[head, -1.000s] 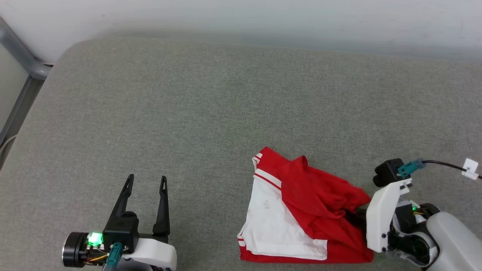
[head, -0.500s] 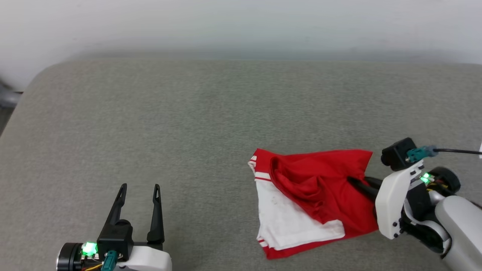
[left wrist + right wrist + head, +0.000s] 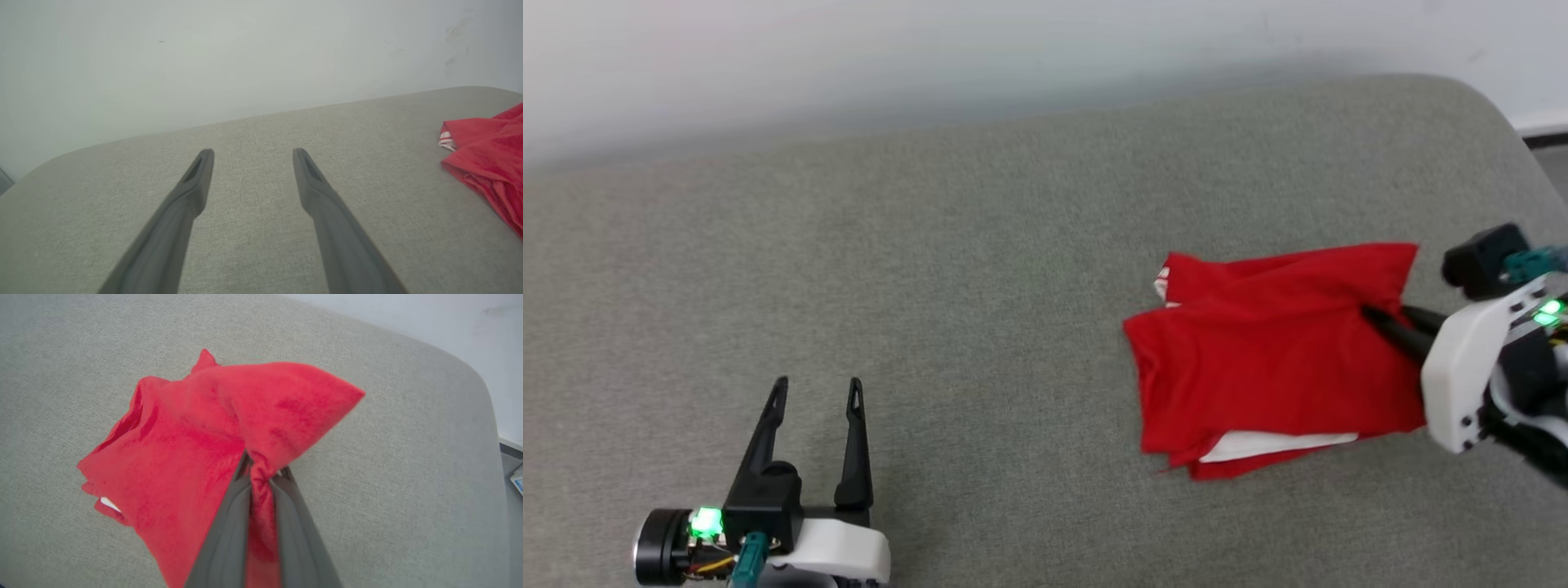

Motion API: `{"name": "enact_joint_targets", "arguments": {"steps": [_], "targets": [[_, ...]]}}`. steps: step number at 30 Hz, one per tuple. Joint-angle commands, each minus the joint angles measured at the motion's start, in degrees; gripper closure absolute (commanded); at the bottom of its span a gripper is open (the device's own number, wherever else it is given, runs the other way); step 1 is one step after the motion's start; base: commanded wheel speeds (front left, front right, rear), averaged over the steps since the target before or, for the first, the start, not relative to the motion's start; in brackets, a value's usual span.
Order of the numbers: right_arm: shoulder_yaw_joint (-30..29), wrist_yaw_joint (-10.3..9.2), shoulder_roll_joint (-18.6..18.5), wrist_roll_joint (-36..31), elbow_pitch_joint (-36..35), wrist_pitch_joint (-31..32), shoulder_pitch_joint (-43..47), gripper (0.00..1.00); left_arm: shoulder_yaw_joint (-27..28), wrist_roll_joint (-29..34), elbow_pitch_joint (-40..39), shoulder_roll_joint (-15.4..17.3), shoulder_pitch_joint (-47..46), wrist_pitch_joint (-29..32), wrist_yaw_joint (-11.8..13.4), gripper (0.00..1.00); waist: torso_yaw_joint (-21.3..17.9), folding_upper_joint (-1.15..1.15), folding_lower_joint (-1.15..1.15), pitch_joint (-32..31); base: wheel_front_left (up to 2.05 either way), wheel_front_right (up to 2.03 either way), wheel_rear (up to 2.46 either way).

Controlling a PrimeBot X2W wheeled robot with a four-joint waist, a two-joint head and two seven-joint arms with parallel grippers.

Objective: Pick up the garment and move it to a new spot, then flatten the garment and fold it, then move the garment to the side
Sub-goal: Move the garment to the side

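The garment [image 3: 1274,359] is a folded red jersey with a strip of white showing at its lower edge, lying on the grey cushion [image 3: 980,269] at the right. My right gripper [image 3: 1376,317] is shut on the garment's right edge; in the right wrist view the red cloth [image 3: 196,449] is bunched between the two fingers [image 3: 229,522] and fans out beyond them. My left gripper [image 3: 817,392] stands open at the lower left, well apart from the garment, with nothing between its fingers [image 3: 192,183]. The garment's corner [image 3: 486,155] with striped trim shows at the right of the left wrist view.
A pale wall [image 3: 931,57] runs along the cushion's far edge. The cushion's rounded right corner [image 3: 1494,114] lies just beyond the garment, with a dark gap [image 3: 510,451] past it. Bare cushion spreads between the left gripper and the garment.
My right gripper closed on the garment's right edge and pulled it rightward and farther back, drawing red cloth over the white part. The head camera swung right. The left gripper stayed open.
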Motion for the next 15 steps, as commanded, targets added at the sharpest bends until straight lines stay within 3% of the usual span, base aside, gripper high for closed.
{"name": "enact_joint_targets", "arguments": {"steps": [1, 15], "targets": [[-0.49, -0.07, -0.66, 0.08, 0.33, 0.22, -1.35, 1.0, 0.29, 0.34, -0.31, 0.31, -0.77, -0.13, -0.08, 0.0, -1.16, 0.0, 0.0, 1.67, 0.0, 0.0, 0.0], [-9.78, -0.07, -11.12, -4.27, 11.39, 2.79, -9.85, 1.0, -0.3, 1.04, -4.74, 2.61, -7.56, -0.14, -1.73, 0.0, 0.82, 0.0, 0.0, 13.99, 0.0, 0.0, 0.0]]}}
